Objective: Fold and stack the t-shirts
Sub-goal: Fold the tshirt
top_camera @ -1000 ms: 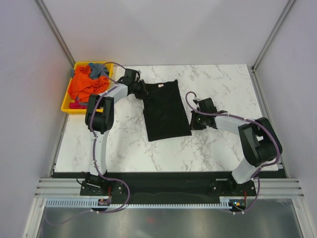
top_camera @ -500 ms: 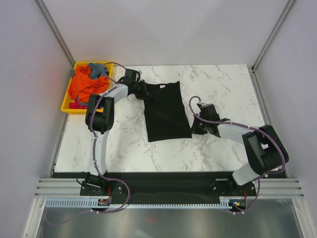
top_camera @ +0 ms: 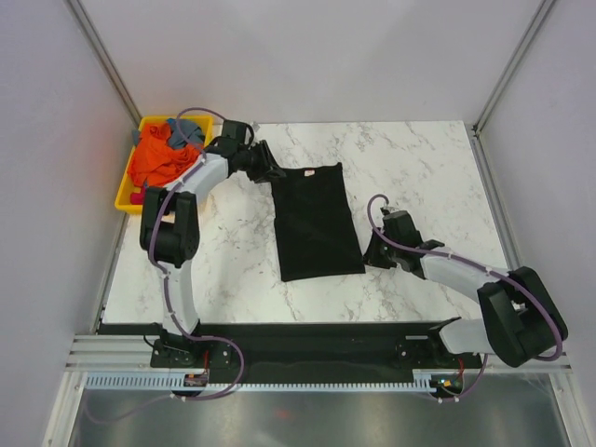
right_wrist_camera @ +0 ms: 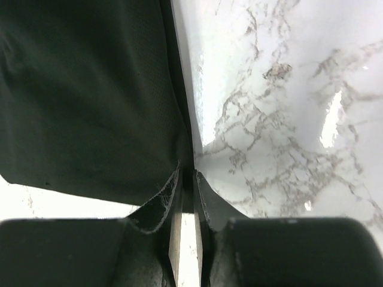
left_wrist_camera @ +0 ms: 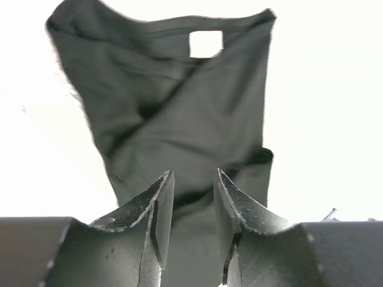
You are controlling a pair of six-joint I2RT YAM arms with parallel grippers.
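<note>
Marble table [top_camera: 419, 168], black t-shirt [top_camera: 315, 223] lying centre, long axis far-to-near; left gripper [top_camera: 274, 171] at its far-left collar corner, jaws spread over cloth; right gripper [top_camera: 370, 252] at the near-right hem, jaws nearly together, grip unclear

The black t-shirt [top_camera: 317, 223] lies flat near the middle of the marble desk [top_camera: 419, 168], folded into a long narrow rectangle that runs from far to near, its near end skewed slightly to the right. Diagonal creases cross its upper layer, and a small pale label [left_wrist_camera: 206, 43] sits by the far edge. The orange t-shirt [top_camera: 154, 163] and the grey-blue t-shirt [top_camera: 186, 128] lie crumpled together in the yellow tray [top_camera: 126, 203] at the far left corner.
</note>
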